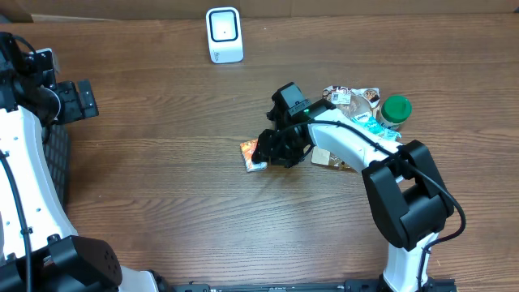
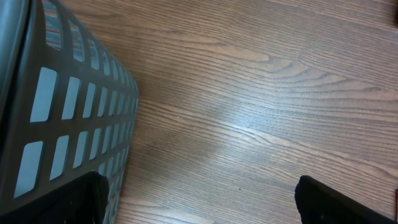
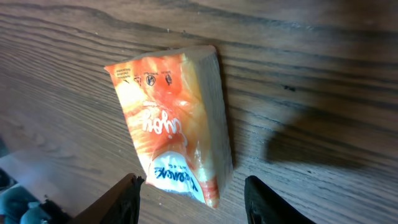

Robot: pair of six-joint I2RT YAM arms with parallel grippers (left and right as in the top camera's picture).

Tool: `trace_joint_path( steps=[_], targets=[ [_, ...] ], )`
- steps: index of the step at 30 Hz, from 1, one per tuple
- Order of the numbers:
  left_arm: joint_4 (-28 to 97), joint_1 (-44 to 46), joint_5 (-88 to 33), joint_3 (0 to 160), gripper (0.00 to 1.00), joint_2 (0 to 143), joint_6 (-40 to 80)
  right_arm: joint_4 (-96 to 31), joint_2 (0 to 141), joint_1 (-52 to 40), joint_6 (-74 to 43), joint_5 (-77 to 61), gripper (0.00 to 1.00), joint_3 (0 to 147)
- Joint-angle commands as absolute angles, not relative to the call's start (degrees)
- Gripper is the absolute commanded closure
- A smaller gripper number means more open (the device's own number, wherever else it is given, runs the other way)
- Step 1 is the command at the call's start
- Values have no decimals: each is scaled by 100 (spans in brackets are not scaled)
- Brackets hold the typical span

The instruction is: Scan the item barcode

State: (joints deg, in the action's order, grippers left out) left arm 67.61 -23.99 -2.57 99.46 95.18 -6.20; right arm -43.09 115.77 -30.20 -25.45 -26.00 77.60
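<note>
Seen from overhead, my right pincer (image 1: pixel 274 148) covers only part of the right side of the orange packet (image 1: pixel 253 156) near the middle of the table (image 1: pixel 162 186); most of the packet shows. The same arm hides part of the pile of wrappers (image 1: pixel 350 99) toward the table's right edge. The scanner (image 1: pixel 224 34) at the far edge is too small for me to make out its face. On the right wrist view both fingers (image 3: pixel 127 199) are cut off by the bottom edge, and the packet's fine print blurs. On the left wrist view the basket (image 2: pixel 62 106) runs off the left edge. The left pincer (image 2: pixel 199 208) shows only cropped finger ends in the bottom corners.
</note>
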Motion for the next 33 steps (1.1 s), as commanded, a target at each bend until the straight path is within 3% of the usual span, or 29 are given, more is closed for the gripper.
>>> trace_joint_path(
  steps=[1,8,12,23,31,33],
  targets=[
    [6744,-2359,-255,9946,0,9515,-687,-4228,11745,-3089,-2534,-2381,49,7719],
    [6744,-2359,-255,9946,0,9515,-687,-4025,11959,-2985,-2528,-2377,56,7743],
    [6744,-2359,-255,9946,0,9515,-687,-4130,11889,-2840,-2049,-3100,51,7848],
    [6744,-2359,-255,9946,1,9515,-690,-4294,11458,-2602,-1944,-2808,48,7872],
    [6744,-2359,-255,9946,1,9515,-687,-3424,11531,-2628,-1944,-2877,50,7225],
    [6744,-2359,-255,9946,0,9515,-687,-3385,11531,-2635,-1944,-2880,54,7225]
  ],
)
